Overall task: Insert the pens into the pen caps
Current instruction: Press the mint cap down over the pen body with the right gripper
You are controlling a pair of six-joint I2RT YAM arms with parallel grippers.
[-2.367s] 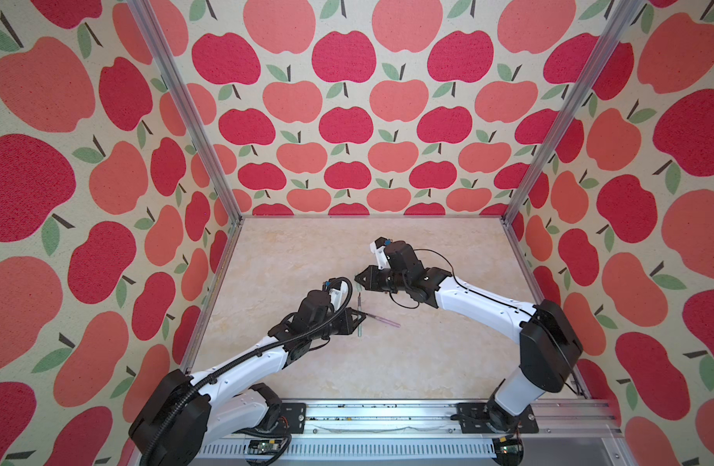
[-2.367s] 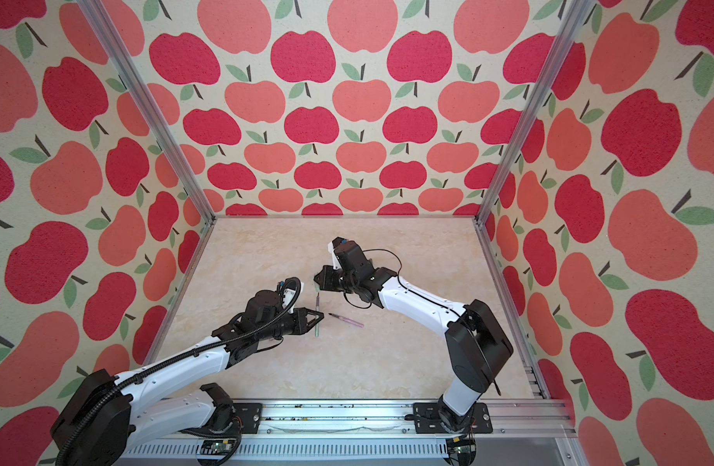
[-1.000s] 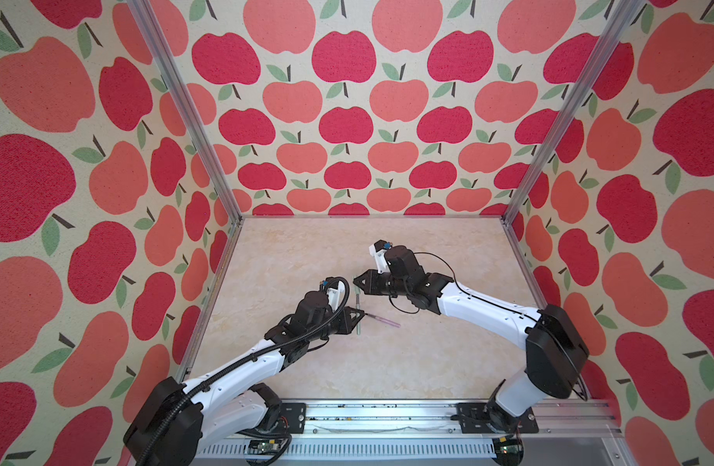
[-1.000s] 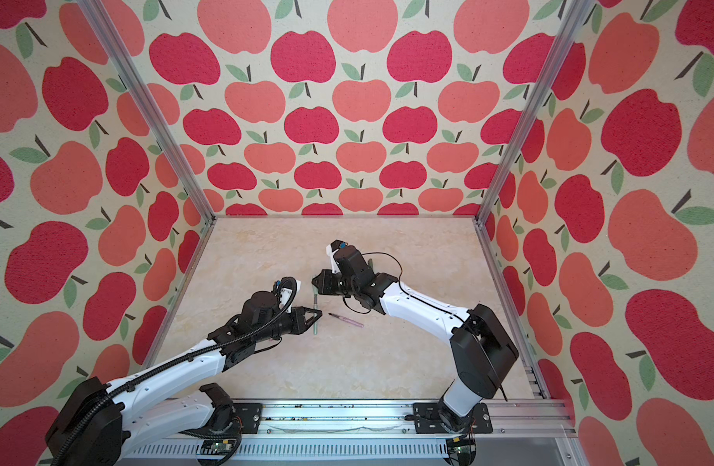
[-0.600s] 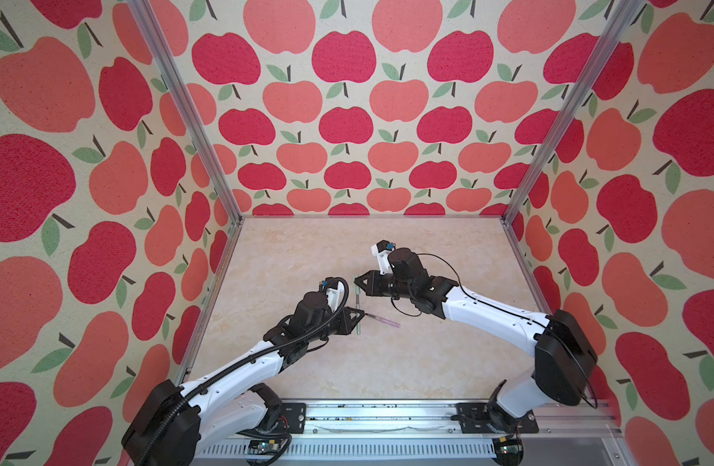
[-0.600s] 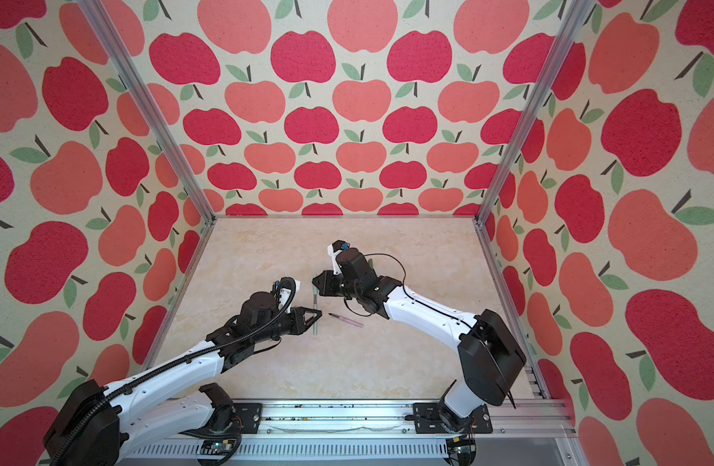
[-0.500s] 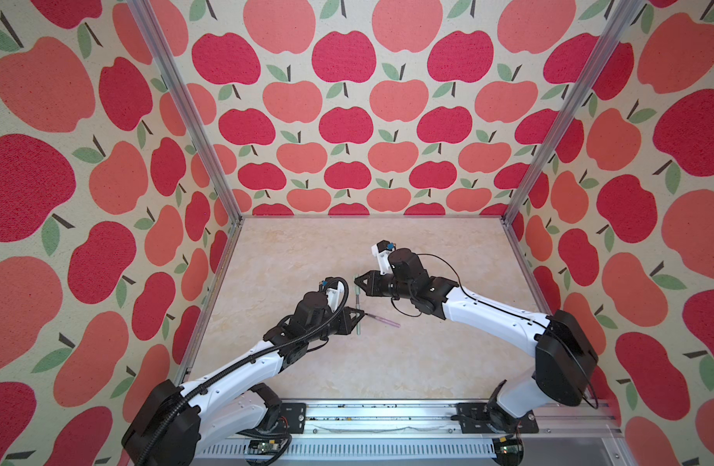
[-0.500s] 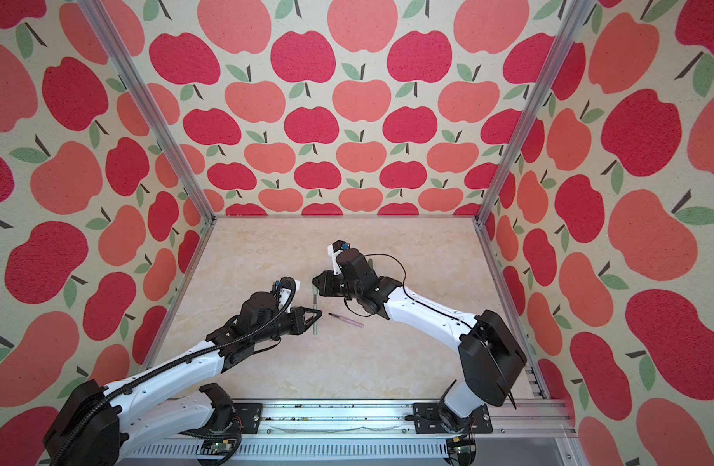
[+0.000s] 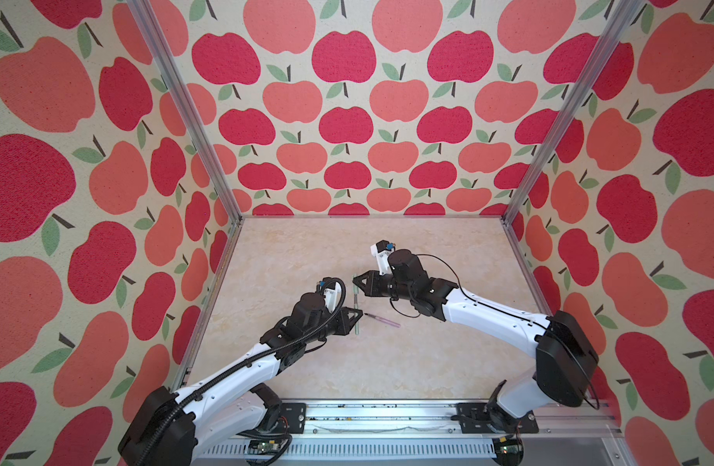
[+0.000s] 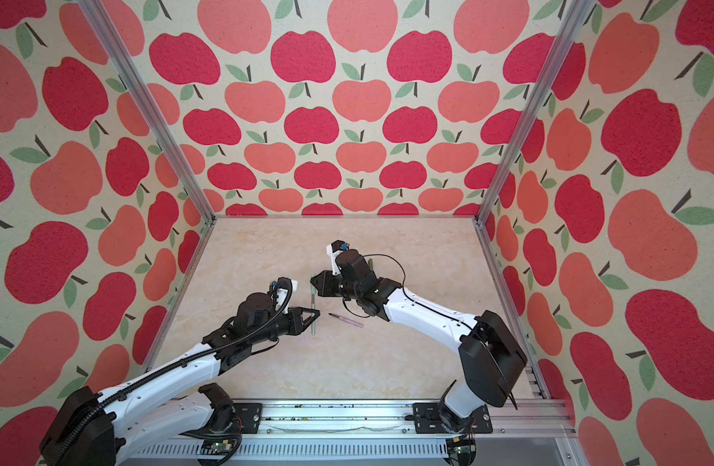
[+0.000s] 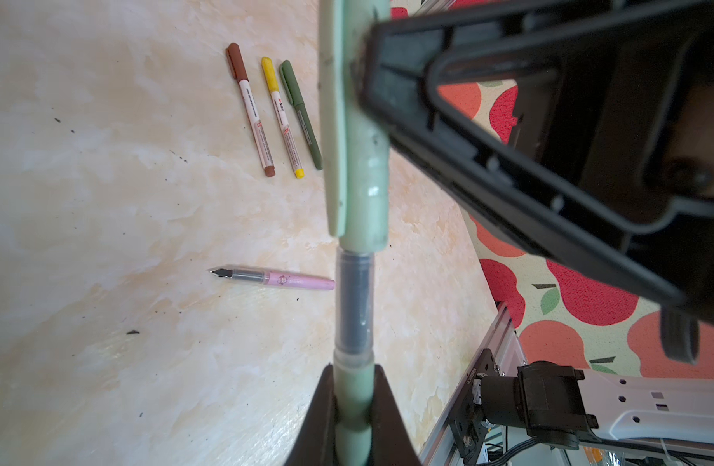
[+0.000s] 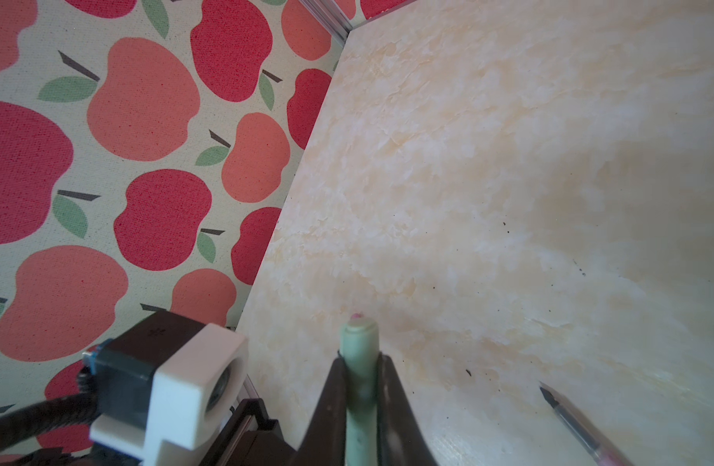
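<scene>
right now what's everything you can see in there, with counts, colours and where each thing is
pale green pen: 1, pale green with a grey grip, held above the table, tip inside the cap
pale green cap: 1, pale green, over the pen's tip, grey grip showing below it
pink pen: 1, pink, uncapped, lying on the table
capped pens: 3, brown-capped pen, yellow-capped pen, dark green pen, side by side on the table
table: 1, cream marbled
walls: 3, apple print
left fingers: black, shut on the pale green pen
right fingers: black, shut on the pale green cap
arms: 2, white and black, left arm, right arm
</scene>
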